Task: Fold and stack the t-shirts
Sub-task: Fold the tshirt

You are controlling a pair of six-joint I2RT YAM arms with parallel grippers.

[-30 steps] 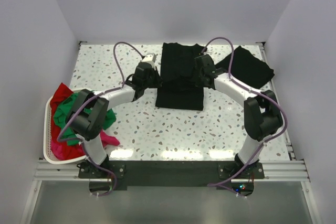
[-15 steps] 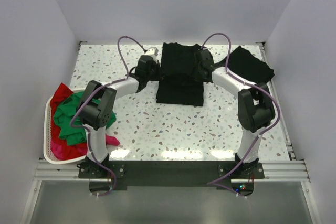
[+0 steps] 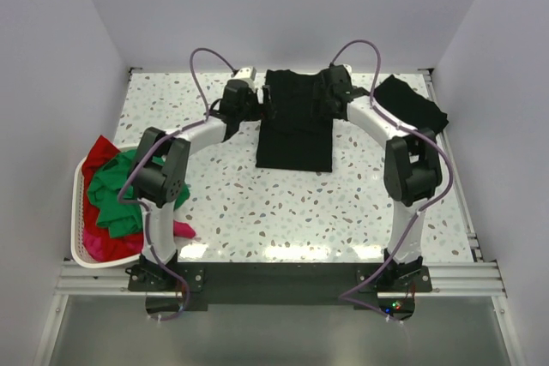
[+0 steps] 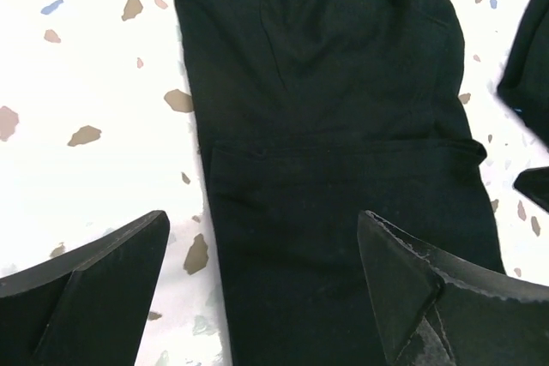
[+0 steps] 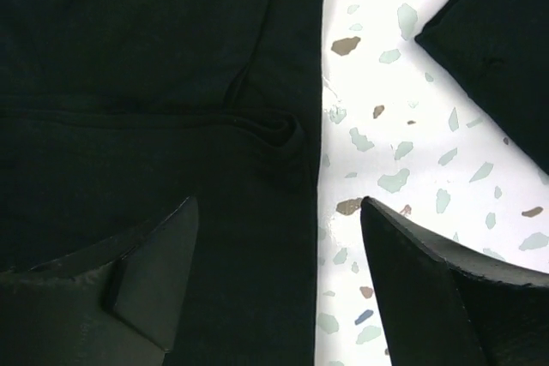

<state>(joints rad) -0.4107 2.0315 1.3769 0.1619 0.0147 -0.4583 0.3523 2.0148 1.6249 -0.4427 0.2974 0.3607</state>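
Black t-shirt [image 3: 294, 135] lies toward 12 o'clock on our table [image 3: 257, 212], long axis running 12 to 6; we flank its far half, left gripper [image 3: 260, 102] at 9 o'clock, right gripper [image 3: 329, 97] at 3, equally near, both with jaws apart and empty.

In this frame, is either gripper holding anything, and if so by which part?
Nothing is held. The left gripper and right gripper both stand open over the black t-shirt, with no cloth pinched.
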